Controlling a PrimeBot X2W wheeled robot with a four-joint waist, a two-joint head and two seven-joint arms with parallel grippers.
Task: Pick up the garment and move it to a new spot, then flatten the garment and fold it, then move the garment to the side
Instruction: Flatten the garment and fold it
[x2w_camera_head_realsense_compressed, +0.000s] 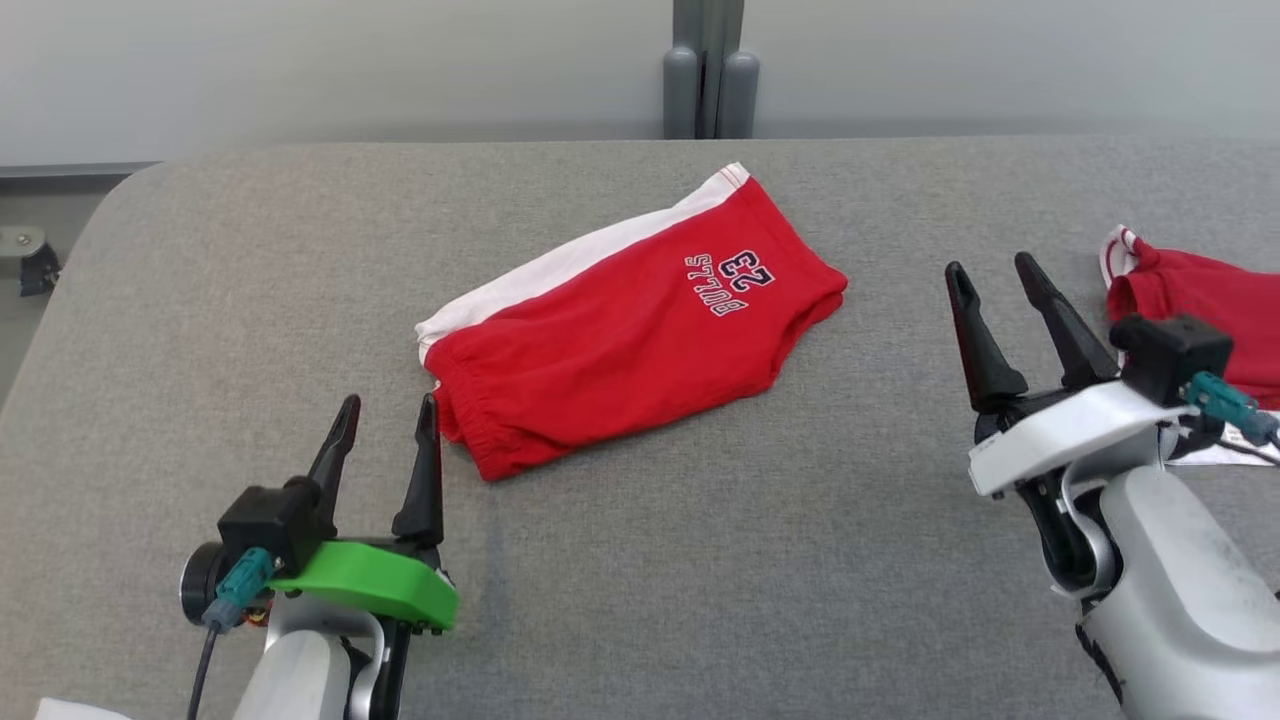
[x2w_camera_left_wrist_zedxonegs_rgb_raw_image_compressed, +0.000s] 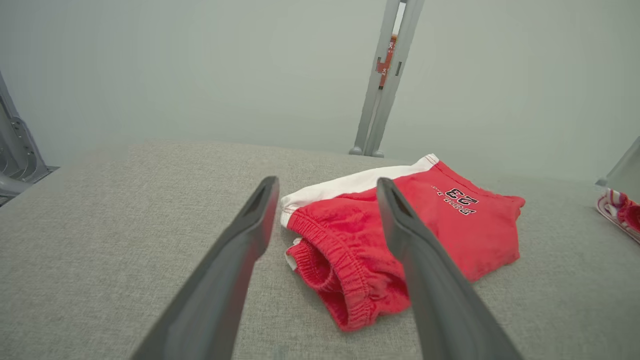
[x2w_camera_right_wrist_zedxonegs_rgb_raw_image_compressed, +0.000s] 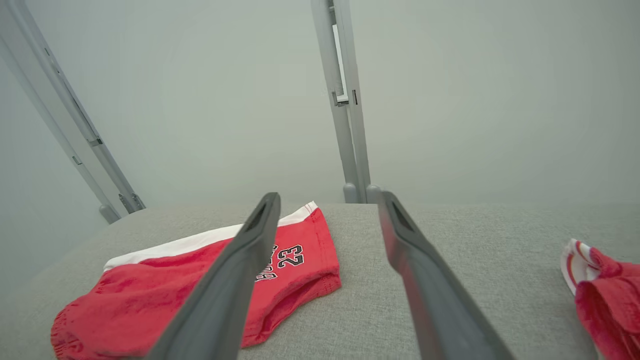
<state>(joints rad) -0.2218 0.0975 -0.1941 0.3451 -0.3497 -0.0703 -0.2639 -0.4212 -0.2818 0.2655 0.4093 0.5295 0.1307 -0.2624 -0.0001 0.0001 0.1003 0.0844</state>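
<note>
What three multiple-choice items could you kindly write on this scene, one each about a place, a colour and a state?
1. Where do the red shorts lie relative to the left hand?
A. Clamped between its fingers
B. On the grey table, ahead and to its right
C. On the floor

2. What colour is the side stripe on the shorts?
A. Blue
B. Black
C. White

3. How is the right hand?
A. Open and empty
B. Shut on the shorts
C. Shut on a cup

Key:
1 B, the shorts rest on the table, not in the hand's grip.
2 C, a white band runs along their far edge.
3 A, its fingers stand apart with nothing between them.
</note>
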